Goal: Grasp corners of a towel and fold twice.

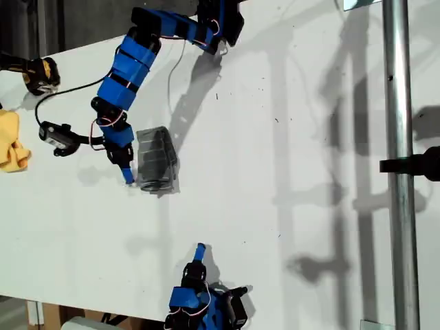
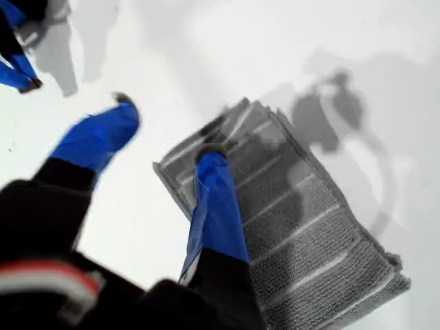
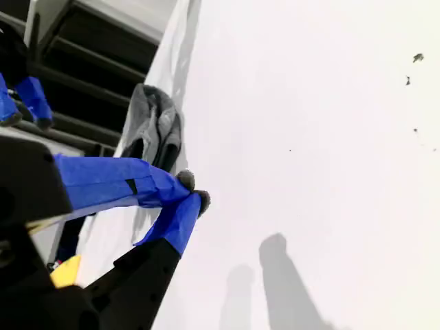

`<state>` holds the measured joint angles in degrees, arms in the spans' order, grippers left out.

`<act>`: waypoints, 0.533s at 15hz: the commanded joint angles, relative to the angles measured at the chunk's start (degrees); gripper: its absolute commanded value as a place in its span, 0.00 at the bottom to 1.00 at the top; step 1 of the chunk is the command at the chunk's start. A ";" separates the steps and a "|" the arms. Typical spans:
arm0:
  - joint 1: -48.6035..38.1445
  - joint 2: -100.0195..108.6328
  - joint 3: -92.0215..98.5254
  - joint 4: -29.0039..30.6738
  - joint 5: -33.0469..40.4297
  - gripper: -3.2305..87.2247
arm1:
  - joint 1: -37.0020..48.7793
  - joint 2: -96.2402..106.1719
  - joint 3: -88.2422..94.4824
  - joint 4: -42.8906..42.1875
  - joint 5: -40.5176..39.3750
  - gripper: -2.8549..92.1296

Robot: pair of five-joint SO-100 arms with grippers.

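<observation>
The towel (image 1: 157,159), grey with thin white stripes, lies folded into a small layered rectangle on the white table (image 1: 289,206). My first gripper (image 1: 128,180) hangs at the towel's edge on the exterior view's left. In the first wrist view the first gripper (image 2: 168,130) is open, with one blue finger (image 2: 214,199) resting on the towel (image 2: 309,220) near a corner and the other over bare table. My second gripper (image 1: 200,249) sits near the exterior view's bottom edge, apart from the towel. Its fingertips touch, so the second gripper (image 3: 194,191) is shut and empty. The towel (image 3: 157,124) shows far off.
A yellow cloth (image 1: 12,141) lies at the exterior view's left edge, with a black and yellow device (image 1: 38,74) above it. A metal pole (image 1: 399,165) runs down the exterior view's right side. The table's near edge passes by the second arm's base (image 1: 206,306).
</observation>
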<state>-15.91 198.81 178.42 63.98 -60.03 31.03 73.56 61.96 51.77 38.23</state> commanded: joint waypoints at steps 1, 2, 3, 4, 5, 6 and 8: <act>0.00 0.35 0.35 0.00 -0.62 0.02 | 1.76 16.26 2.02 -0.09 -0.35 0.03; 0.00 0.35 0.35 0.00 -0.70 0.02 | 3.78 22.24 5.89 1.93 -0.35 0.03; -0.09 0.35 0.35 -0.09 -1.05 0.02 | 6.15 28.83 10.37 5.36 -0.35 0.03; -0.09 0.35 0.35 -0.35 -1.67 0.05 | 8.26 35.68 16.26 8.61 -0.35 0.03; 0.00 0.35 0.35 -0.79 -2.20 0.05 | 9.84 42.71 23.03 12.13 -0.35 0.03; 0.26 0.35 0.35 -0.79 -3.16 0.02 | 10.81 50.10 31.82 14.15 0.09 0.03; 1.76 0.35 0.35 -2.55 -4.48 0.01 | 12.30 64.16 51.59 16.61 1.85 0.03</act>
<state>-15.12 198.81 178.42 63.11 -63.37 42.01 127.53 102.66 67.59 39.11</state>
